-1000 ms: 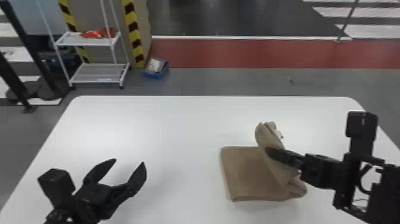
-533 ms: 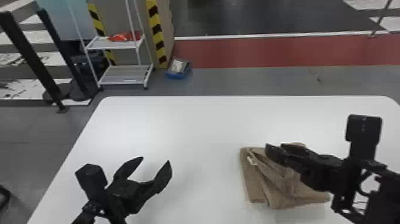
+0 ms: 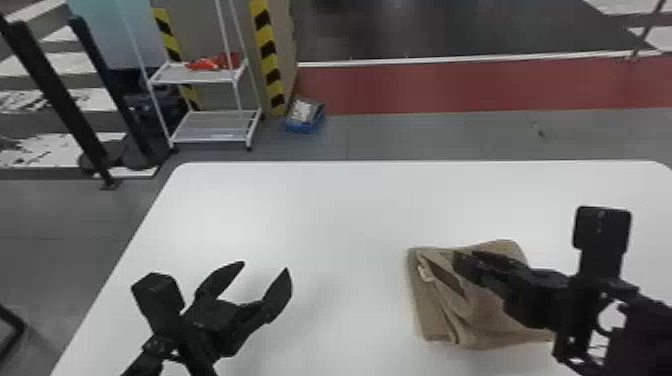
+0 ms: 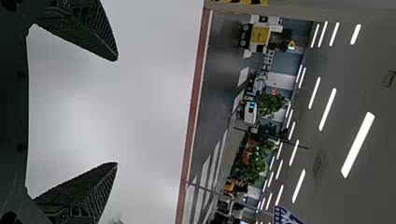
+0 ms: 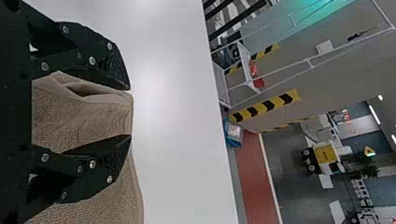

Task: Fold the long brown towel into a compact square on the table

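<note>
Using the head view as a clock on the table, twelve is straight out from the robot. The towel is around four o'clock, rumpled and folded over itself. Annoyingly, its right side is partly covered by the right gripper, and that arm runs off the edge past it. There's a dark slit by the pale tag and I can't tell if it's a gap in the folds or shadow.

The right wrist view helps a bit: fingers partway open, brown cloth in the gap, nothing pinched between them. Whether they touch the cloth, can't tell. One finger hides a bit of the towel there, and the cloth runs out of frame.

Left gripper is at eight o'clock, spread wide, empty, well apart from the towel. The table's near edge is cut off, and there's a small blurry something at the edge of the left wrist view I can't make out.

Around it: white rack at about eleven, past the far edge, red thing on its upper shelf. Blue box on the floor just beside it, black posts toward ten. What's in the way is that right gripper, sitting right over the towel.
</note>
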You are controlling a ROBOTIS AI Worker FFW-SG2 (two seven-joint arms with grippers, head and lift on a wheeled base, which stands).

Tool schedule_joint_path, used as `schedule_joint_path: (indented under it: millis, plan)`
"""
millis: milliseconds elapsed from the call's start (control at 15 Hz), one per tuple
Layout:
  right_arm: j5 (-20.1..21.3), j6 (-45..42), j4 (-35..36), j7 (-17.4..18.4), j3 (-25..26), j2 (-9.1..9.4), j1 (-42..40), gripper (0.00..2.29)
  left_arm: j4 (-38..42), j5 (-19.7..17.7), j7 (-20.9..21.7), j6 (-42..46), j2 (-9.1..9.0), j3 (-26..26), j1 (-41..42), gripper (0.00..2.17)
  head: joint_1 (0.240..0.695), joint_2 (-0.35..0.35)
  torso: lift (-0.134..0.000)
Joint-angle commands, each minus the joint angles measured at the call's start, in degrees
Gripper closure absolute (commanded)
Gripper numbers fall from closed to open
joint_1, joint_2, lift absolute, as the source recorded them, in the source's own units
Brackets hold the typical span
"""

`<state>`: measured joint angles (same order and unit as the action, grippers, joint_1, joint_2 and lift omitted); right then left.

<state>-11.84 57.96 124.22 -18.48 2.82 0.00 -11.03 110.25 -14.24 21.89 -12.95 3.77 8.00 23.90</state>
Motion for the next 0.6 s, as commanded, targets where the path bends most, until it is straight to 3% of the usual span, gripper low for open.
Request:
schedule_joint_path:
  millis: [0,267,533]
  plan:
    - [2.0,0.9,-1.7,-0.1,-1.9,0.05,0.2,2.01,0.0,0.0,0.0,0.0,0.01,-0.1,-0.2,0.08,0.695,0.110,-0.124]
    - [5.8,0.9,-5.0,-0.5,-7.6,0.05,0.9,2.01,-0.1,0.0,0.0,0.0,0.01,-0.1,-0.2,0.08,0.695,0.134,-0.124]
    - [7.0,1.6,-5.5,-2.4,-11.3,0.05,-0.1,2.01,-0.5,0.0,0.0,0.0,0.10,0.2,-0.3,0.08,0.695,0.188,-0.124]
